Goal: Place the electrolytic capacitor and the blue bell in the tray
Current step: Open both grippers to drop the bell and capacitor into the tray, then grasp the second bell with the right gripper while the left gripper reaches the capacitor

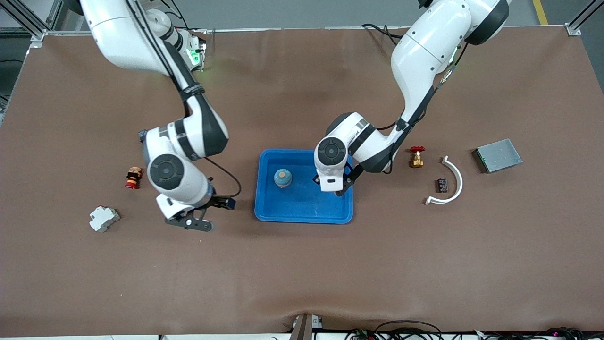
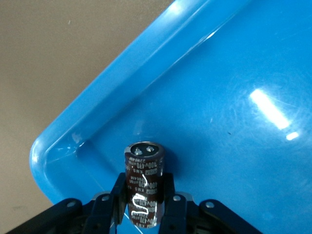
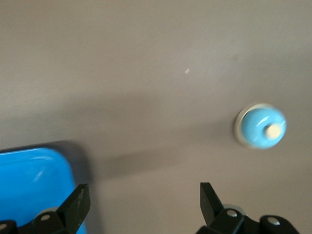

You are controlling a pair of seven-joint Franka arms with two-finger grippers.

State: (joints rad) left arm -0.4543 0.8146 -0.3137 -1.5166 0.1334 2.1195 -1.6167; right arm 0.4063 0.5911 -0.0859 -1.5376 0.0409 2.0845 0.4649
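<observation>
My left gripper (image 1: 336, 191) is closed on the capacitor (image 2: 144, 170). The dark can sits pinched between the two fingers, low over the tray (image 1: 302, 215), inside the corner toward the left arm's end. From the left wrist view I cannot tell whether the can's end touches the tray floor or hangs just above it. So that half is nearly there, I judge — carried in but not yet let go.

The bell is harder to call. The front view shows a round blue dome (image 1: 283, 178) with a tan knob sitting in the tray, apart from the capacitor, and it looks like a bell to me. The right wrist view, though, shows a blue bell (image 3: 260, 126) with a pale button lying on bare table, near a corner of the tray but outside it. I cannot find that one in the front view — it may be hidden under the right arm. I will not count the bell as placed until that is sorted out.

The right gripper (image 1: 193, 222) is moving beside the tray, over bare table toward the right arm's end, with its fingers spread wide and nothing between them.

As I read it, what is left is to release the capacitor, lift clear, and settle the bell question.
</observation>
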